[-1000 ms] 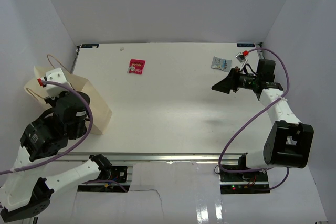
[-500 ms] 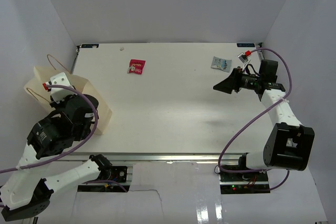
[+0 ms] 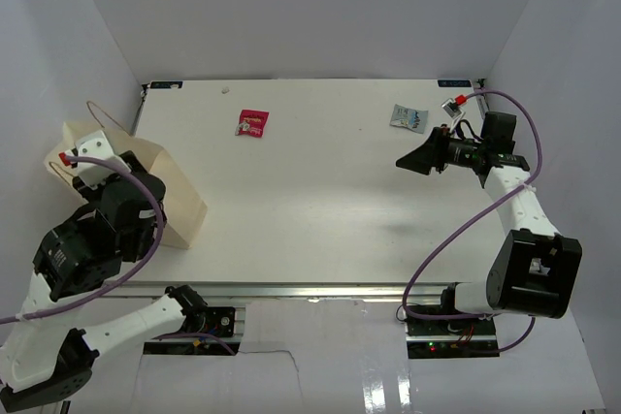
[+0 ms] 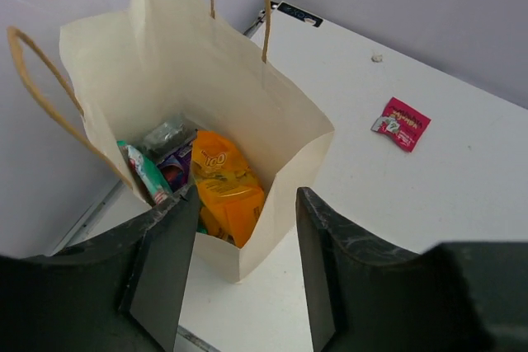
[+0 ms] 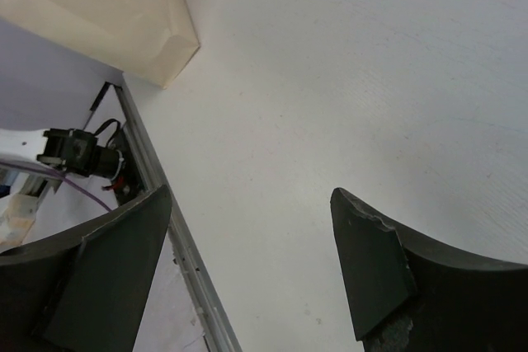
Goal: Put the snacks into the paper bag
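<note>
The cream-beige paper carrier bag with thin tan loop handles (image 3: 182,199) stands upright at the left edge of the white table (image 3: 320,201), its mouth open. In the left wrist view, several packets lie at the bottom of the bag (image 4: 223,63): a larger orange packet (image 4: 224,191), a teal-and-white packet (image 4: 145,173) leaning against the left wall, and a small silvery packet (image 4: 167,135) behind them, with a dark blue-purple piece next to it that is too small to make out.

The left gripper (image 4: 245,204) hangs above the near side of the bag, its two dark fingers spread wide with nothing between them.

Two packets lie on the table outside the bag. A tiny red packet (image 3: 253,124) rests flat towards the far edge, well apart from the bag. A small silver-blue packet (image 3: 408,116) lies near the far right corner.

The right gripper (image 3: 412,159) hovers over the right side of the table, near the silver-blue packet and pointing left. In its wrist view its fingers (image 5: 375,265) are wide apart and empty over bare table.
</note>
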`<state>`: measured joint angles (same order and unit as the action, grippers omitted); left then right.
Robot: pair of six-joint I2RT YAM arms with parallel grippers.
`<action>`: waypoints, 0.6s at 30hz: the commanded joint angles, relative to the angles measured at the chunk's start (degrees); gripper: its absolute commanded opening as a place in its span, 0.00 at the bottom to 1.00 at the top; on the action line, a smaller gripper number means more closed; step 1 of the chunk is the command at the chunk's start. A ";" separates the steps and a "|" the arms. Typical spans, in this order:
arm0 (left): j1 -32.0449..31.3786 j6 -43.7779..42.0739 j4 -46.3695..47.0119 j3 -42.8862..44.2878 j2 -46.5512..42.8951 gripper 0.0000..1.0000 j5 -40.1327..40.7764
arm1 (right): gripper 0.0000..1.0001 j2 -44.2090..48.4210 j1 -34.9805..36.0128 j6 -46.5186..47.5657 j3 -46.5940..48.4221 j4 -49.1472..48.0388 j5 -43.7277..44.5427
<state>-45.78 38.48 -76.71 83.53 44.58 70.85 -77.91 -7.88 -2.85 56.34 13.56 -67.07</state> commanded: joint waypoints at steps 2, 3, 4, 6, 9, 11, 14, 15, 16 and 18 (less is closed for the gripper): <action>-0.28 -10.34 10.47 4.62 3.75 0.70 -7.01 | 0.85 -1.00 -0.21 5.98 3.85 4.61 12.97; -0.28 -11.49 12.18 5.59 4.81 0.74 -12.78 | 0.86 -2.67 -0.12 6.71 7.96 7.33 17.71; -0.28 -12.54 13.67 7.68 7.51 0.78 -15.71 | 0.88 -4.51 -0.03 6.81 10.35 8.75 28.72; -0.36 -12.81 17.11 9.63 10.69 0.88 -21.69 | 0.88 -12.56 0.14 7.07 16.14 12.26 37.58; -0.28 -13.26 20.98 13.06 17.46 0.97 -34.26 | 0.88 -23.67 0.41 4.36 27.57 17.10 49.65; -0.28 -13.34 24.04 15.17 21.75 0.98 -42.87 | 0.88 -30.33 0.50 1.73 33.47 16.33 51.33; 0.16 -12.38 29.92 16.14 25.19 0.98 -53.25 | 0.88 -40.34 0.85 -0.92 44.27 17.81 52.65; 0.25 -12.03 31.08 16.32 25.99 0.98 -55.45 | 0.88 -43.00 0.94 -1.19 47.43 18.60 52.74; 0.34 -11.68 33.18 16.58 26.52 0.98 -59.21 | 0.88 -47.12 1.20 -1.36 52.68 19.21 53.09; 0.69 -10.01 35.21 16.76 27.84 0.98 -61.43 | 0.88 -49.26 2.07 2.21 54.75 17.39 55.97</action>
<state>-45.78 26.92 -48.64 98.00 73.56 21.04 -125.12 -7.14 -2.02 106.06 29.65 -16.78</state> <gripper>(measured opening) 0.978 0.880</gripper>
